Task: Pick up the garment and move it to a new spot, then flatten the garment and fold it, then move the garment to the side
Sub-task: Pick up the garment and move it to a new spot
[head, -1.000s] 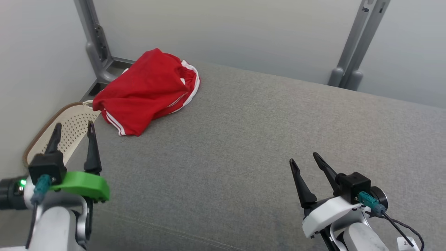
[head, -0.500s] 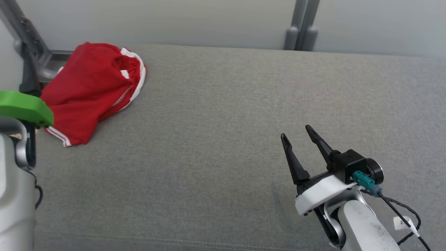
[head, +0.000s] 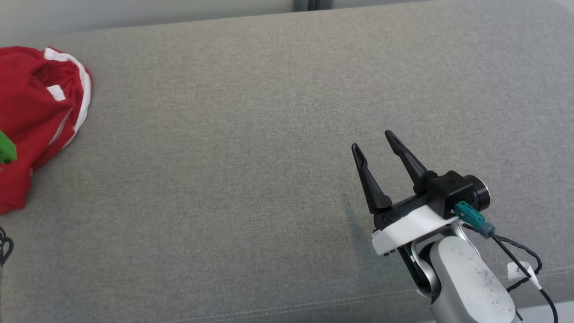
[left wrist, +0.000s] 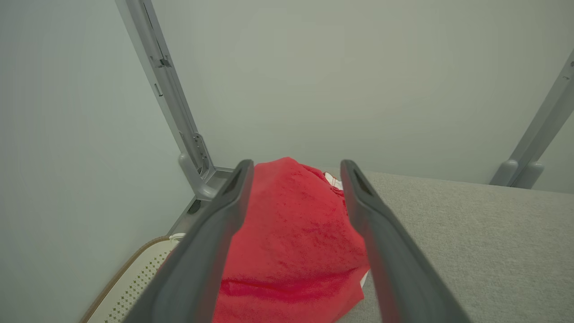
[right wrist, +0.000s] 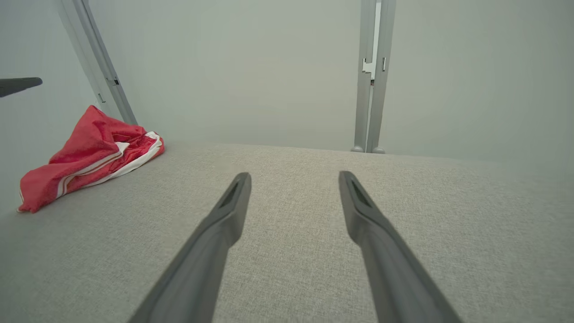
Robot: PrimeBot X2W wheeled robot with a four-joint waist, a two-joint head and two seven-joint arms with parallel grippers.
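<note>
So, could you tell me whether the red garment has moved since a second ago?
No. The garment still lies at the far edge of the grey surface; the head view shifted, so the camera turned.

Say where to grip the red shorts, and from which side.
Probably grip the raised hump of the red shorts, coming down from above with the left gripper: the cloth is heaped high there, its edges lie flat, and the open jaws point at it.

Head cam swung to robot's right, so red shorts now sit at head view's left edge. Left claw moved in closer to the shorts.
</note>
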